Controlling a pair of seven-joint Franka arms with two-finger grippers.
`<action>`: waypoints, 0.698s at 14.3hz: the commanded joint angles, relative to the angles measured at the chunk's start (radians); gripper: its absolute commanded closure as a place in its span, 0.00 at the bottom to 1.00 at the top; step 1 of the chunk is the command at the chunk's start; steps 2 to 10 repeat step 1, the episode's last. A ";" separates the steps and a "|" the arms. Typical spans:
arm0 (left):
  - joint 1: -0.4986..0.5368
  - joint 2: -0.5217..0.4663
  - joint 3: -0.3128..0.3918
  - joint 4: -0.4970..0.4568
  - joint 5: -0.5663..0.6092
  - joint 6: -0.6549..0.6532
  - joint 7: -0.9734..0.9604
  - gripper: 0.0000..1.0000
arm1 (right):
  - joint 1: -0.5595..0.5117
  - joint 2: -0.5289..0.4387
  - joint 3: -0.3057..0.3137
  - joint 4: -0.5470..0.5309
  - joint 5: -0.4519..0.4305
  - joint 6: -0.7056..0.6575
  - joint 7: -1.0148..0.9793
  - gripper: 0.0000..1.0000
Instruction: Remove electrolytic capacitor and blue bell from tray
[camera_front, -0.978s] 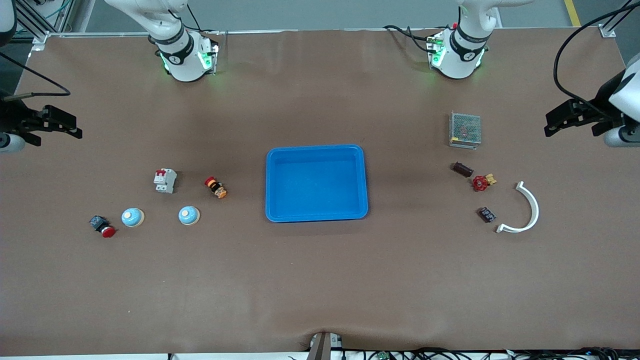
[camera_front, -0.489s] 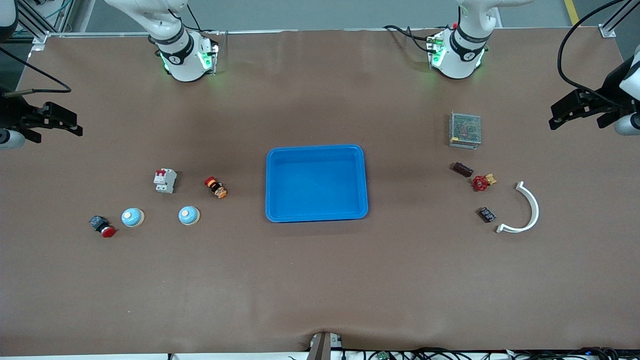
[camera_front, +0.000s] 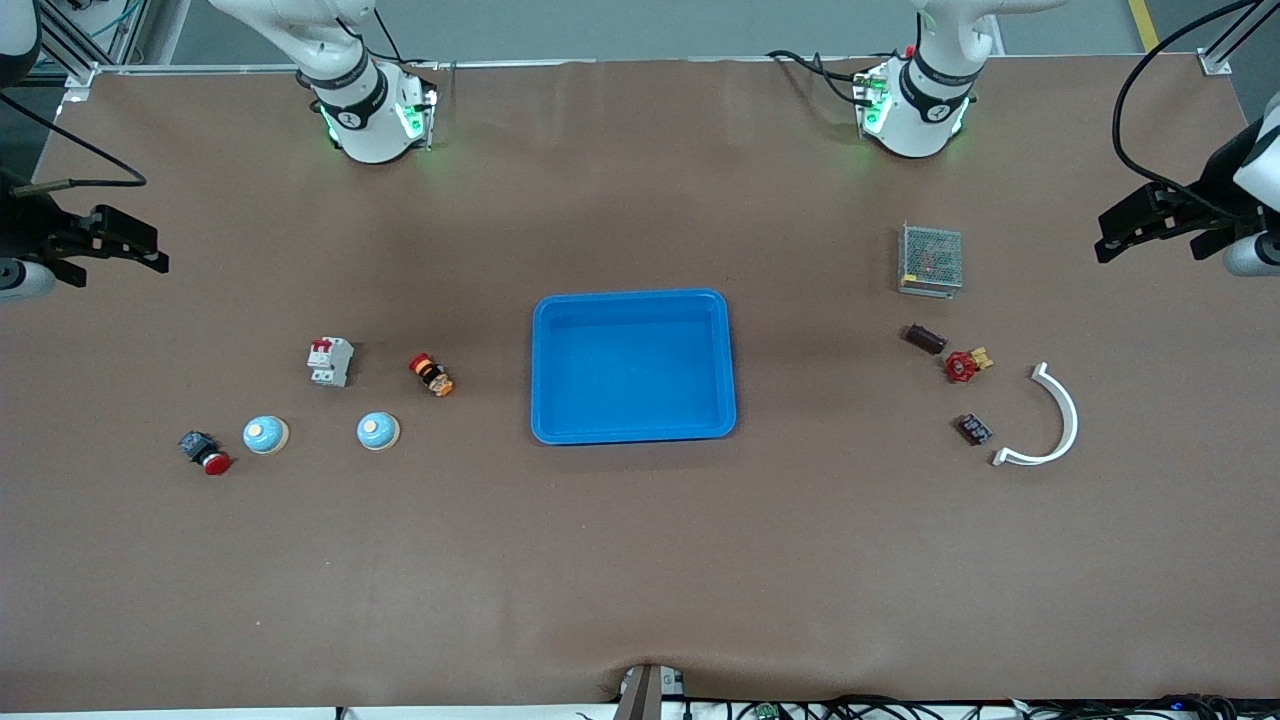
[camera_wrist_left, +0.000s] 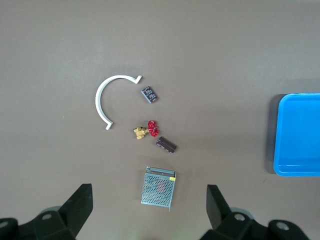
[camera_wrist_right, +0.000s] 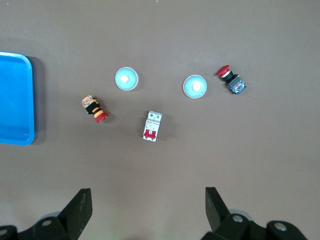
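Observation:
The capacitor (camera_front: 925, 338), a dark brown cylinder, lies on the table toward the left arm's end; it also shows in the left wrist view (camera_wrist_left: 166, 145). Two light-blue dome bells (camera_front: 266, 434) (camera_front: 378, 431) sit toward the right arm's end and show in the right wrist view (camera_wrist_right: 195, 86) (camera_wrist_right: 126, 78). A blue tray (camera_front: 633, 366) stands empty at the table's middle. My left gripper (camera_front: 1102, 240) (camera_wrist_left: 148, 195) is open and empty, high over the table's end. My right gripper (camera_front: 158, 250) (camera_wrist_right: 148, 196) is open and empty, high over the other end.
By the capacitor are a metal mesh box (camera_front: 931, 260), a red valve (camera_front: 963, 366), a small black module (camera_front: 974, 430) and a white curved piece (camera_front: 1050, 420). By the bells are a white circuit breaker (camera_front: 330, 361), an orange-red switch (camera_front: 431, 375) and a red pushbutton (camera_front: 205, 452).
Both grippers have stayed nearly in place, high and open. Nothing on the table has moved.

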 joint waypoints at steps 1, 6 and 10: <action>0.001 -0.002 -0.005 0.005 0.001 -0.003 0.006 0.00 | -0.009 -0.028 0.011 -0.027 -0.009 0.013 0.014 0.00; 0.001 -0.002 -0.005 0.005 0.001 -0.003 0.006 0.00 | -0.009 -0.028 0.011 -0.027 -0.009 0.013 0.014 0.00; 0.001 -0.002 -0.005 0.005 0.001 -0.003 0.006 0.00 | -0.009 -0.028 0.011 -0.027 -0.009 0.013 0.014 0.00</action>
